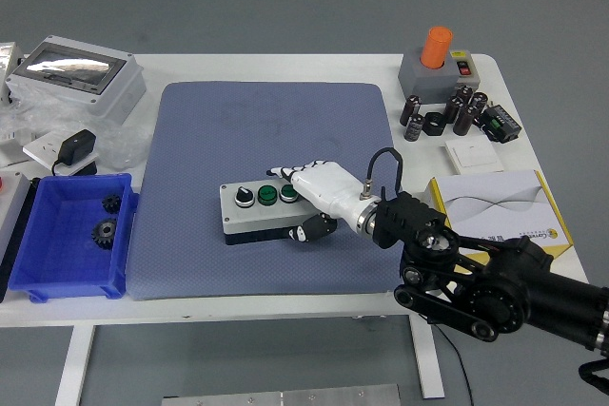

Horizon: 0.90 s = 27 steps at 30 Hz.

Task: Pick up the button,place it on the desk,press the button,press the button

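The button box (pixel 259 210) is a grey box with a black knob and two green buttons on top. It sits on the blue-grey mat (pixel 266 187), a little right of centre and near the front. My right hand (pixel 306 203), white with black fingertips, is shut on the box's right end, fingers over the far side and thumb (pixel 311 230) on the near side. The black right arm (pixel 476 282) comes in from the lower right. The left arm is out of view.
A blue bin (pixel 68 235) with gears stands at the front left. A grey enclosure (pixel 76 78) and a black adapter (pixel 76 151) lie at the back left. An orange-topped switch box (pixel 438 64), capacitors (pixel 457 111) and a white-yellow box (pixel 500 208) stand on the right.
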Tool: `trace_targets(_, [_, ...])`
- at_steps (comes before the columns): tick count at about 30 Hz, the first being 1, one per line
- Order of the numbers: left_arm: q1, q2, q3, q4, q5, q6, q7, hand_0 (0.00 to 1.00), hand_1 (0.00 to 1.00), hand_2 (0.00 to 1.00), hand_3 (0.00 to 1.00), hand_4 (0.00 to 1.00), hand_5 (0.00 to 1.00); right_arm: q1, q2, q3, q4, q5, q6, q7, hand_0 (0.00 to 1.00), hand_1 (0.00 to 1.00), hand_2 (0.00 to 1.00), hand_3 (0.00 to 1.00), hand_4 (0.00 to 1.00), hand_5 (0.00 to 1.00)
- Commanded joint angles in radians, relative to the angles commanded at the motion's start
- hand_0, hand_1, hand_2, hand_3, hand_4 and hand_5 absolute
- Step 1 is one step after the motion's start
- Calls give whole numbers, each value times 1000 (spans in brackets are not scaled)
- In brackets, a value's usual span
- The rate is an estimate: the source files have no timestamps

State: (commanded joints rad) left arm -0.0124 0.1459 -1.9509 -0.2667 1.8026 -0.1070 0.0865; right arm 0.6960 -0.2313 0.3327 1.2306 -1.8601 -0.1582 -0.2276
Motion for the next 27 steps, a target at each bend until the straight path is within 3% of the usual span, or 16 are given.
trace_targets(8, [2, 2, 1, 3, -1, 2, -5, 740, 727, 689, 789, 892, 616, -1, -52, 8, 50, 89, 13, 3, 805, 787, 825, 928, 853, 248])
trace_targets(18, [4, 3, 0, 3, 1, 2, -8, 740, 727, 691, 787, 890, 613, -7, -69, 24, 73, 82, 3, 0, 782, 784, 830, 935, 873, 274])
trace_targets(27, [5, 5, 0, -2, 2, -3, -3, 739, 728, 690, 788, 888, 607, -1, -76, 43, 87, 89, 70, -5, 785, 785, 837, 945, 874, 273])
